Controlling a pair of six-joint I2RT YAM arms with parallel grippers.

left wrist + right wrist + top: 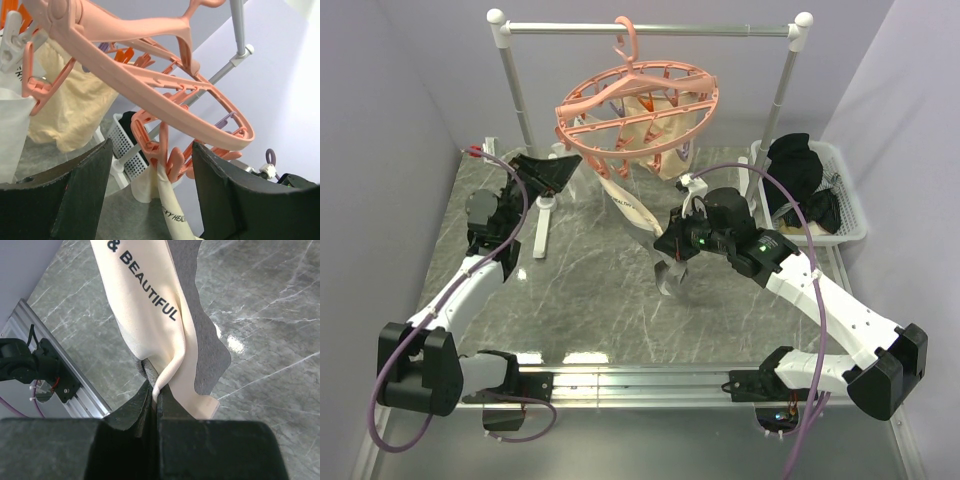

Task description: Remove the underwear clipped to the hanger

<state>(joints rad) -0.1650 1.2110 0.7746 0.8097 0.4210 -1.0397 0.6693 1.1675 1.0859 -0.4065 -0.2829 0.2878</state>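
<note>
The salmon-pink hanger (638,108) hangs tilted from the silver rail. A cream and grey underwear (626,206) stretches from one of its clips down to my right gripper (676,256). In the right wrist view that gripper (158,390) is shut on a fold of the printed cream fabric (145,300). My left gripper (554,170) is raised at the hanger's left rim. In its wrist view it (152,146) stands open, with a pink clip (175,162) between its fingers, touching neither. That clip pinches the cream waistband (172,212). More cream underwear (75,110) hangs from other clips.
The silver rail (650,30) with white caps crosses the back on two posts, one foot (541,228) standing on the table left of centre. A white basket (847,205) holding black garments (798,165) stands at the back right.
</note>
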